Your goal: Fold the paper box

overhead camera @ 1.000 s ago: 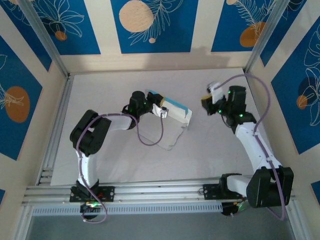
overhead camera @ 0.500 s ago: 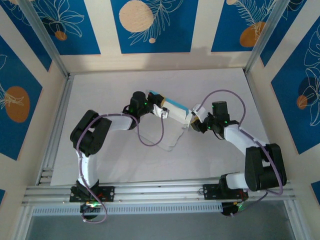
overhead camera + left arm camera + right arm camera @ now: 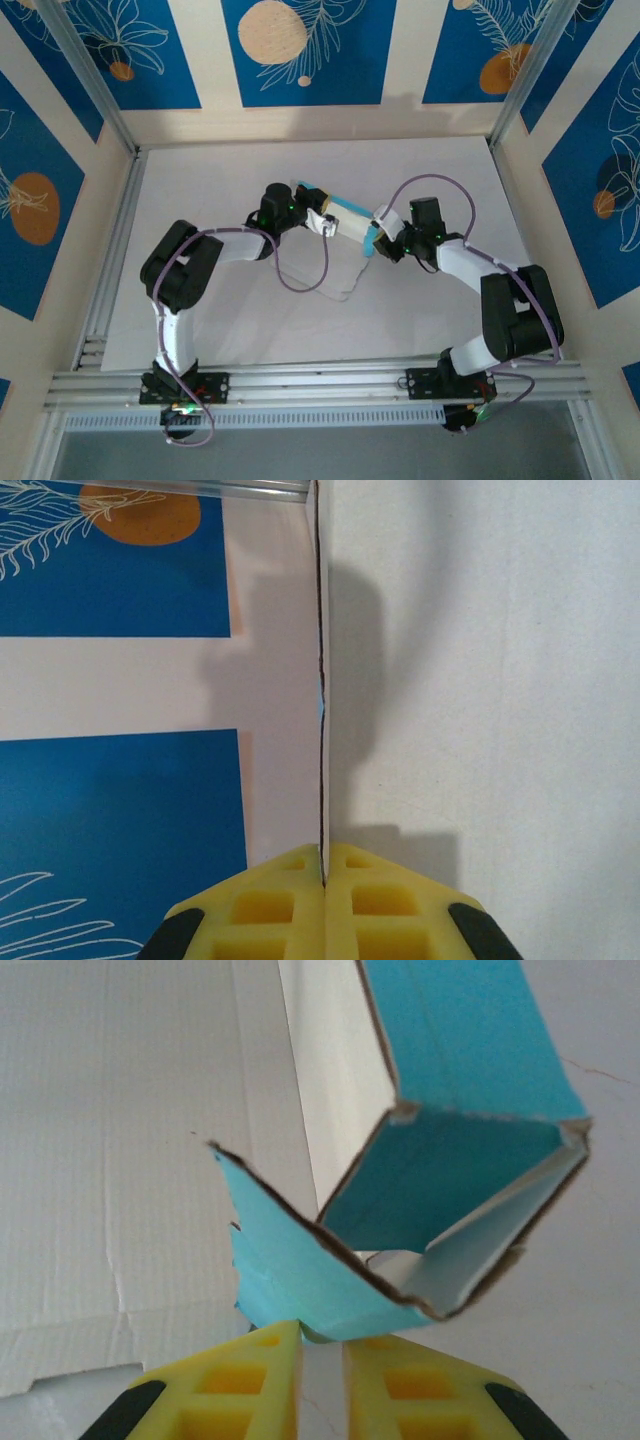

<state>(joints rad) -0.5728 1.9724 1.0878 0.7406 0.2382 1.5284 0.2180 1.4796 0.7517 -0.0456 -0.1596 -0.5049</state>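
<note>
Top external: I see the paper box mid-bench, with the left hand at its 9 o'clock and the right hand at 3. Left wrist: the left hand pinches the box's card edge. Right wrist: the right hand is narrow, with the box at 12.

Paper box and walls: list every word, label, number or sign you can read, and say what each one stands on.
There is no readable text.
The box is plain blue and white card with no print.
The wall panels carry only leaf drawings and orange circles, with no letters or numbers.
</note>
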